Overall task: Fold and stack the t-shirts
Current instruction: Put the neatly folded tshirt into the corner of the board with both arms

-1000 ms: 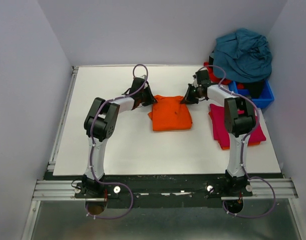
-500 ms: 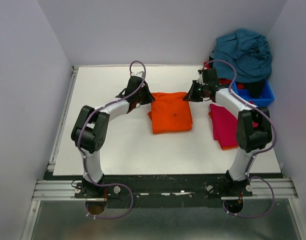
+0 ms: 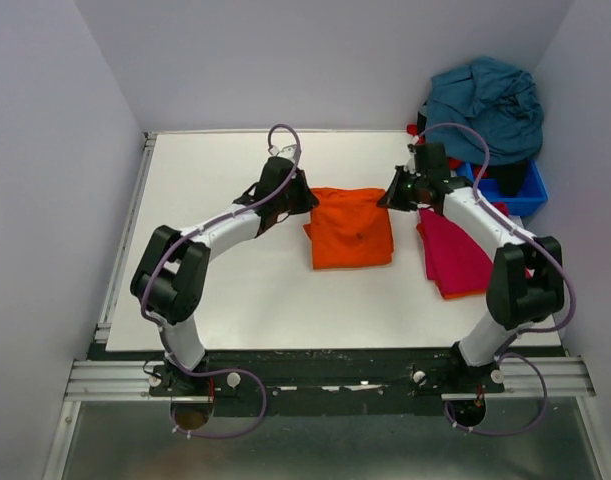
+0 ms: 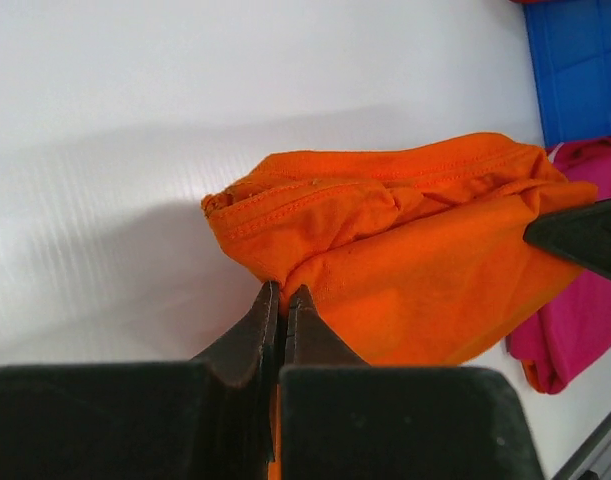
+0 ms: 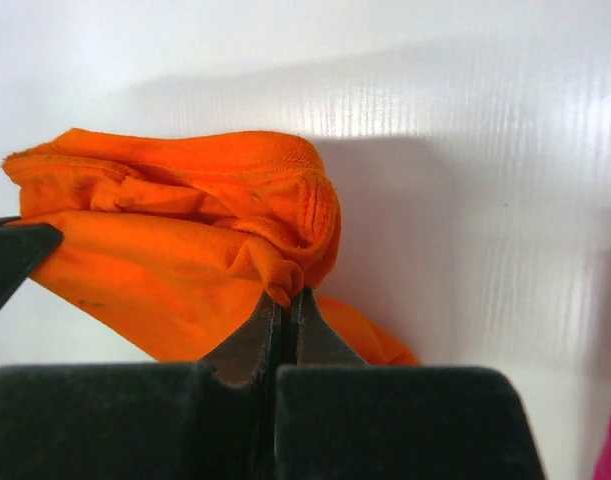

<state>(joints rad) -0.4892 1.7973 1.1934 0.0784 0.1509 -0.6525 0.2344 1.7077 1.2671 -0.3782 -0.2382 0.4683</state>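
Orange shirt [image 3: 351,232] is held up over my desk [image 3: 235,295]; left jaws and right jaws each pinch a far corner, raised.

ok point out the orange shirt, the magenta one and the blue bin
orange t-shirt [image 3: 351,232], top external view, middle of the folded cloth
magenta t-shirt [image 3: 453,265], top external view, bare cloth in front of the right arm
blue bin [image 3: 530,192], top external view, its near right wall
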